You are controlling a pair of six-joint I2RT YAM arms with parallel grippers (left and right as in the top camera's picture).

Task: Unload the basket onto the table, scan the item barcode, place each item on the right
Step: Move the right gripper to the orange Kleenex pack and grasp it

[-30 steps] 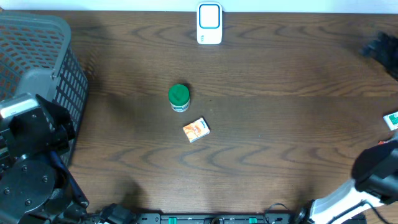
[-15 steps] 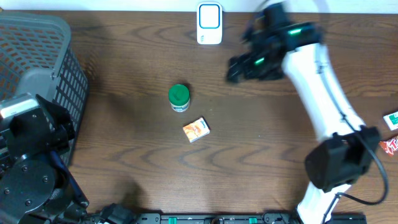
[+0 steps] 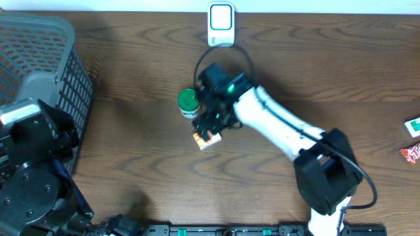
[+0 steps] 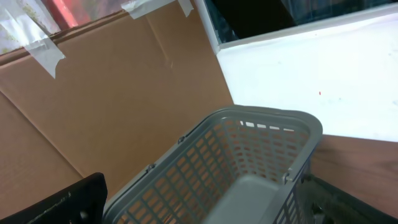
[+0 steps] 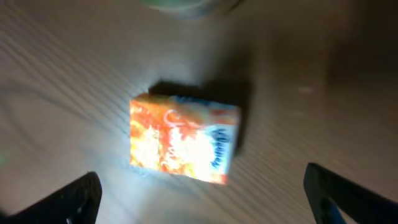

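- Basket [image 3: 39, 39]: grey mesh, at the table's left edge; in the left wrist view it stands before a brown cardboard sheet [image 4: 112, 93].
- Left gripper [image 4: 202, 214]: beside the basket at the near left corner; its dark fingers [image 4: 65, 202] show at the bottom corners of the wrist view, set wide apart; nothing is held.
- Jar [image 3: 188, 100]: green lid, upright on the wooden table [image 3: 131, 170], left of centre.
- Orange box [image 3: 207, 139]: the item to be scanned; it lies flat on the table just beside the jar, on the jar's near-right side, printed face up.
- Right gripper [image 5: 211, 198]: poised over the orange box with its jaws spread wide; the fingertips [image 5: 74, 199] stand to either side of the box, apart from it.
- Scanner [image 3: 221, 25]: white with a blue frame, at the table's far edge; well apart from the box.
- Right arm [image 3: 282, 128]: white; runs diagonally from the near right corner to the jar and box.
- Packets [image 3: 413, 126]: two small ones at the right edge, one green and white, one red.
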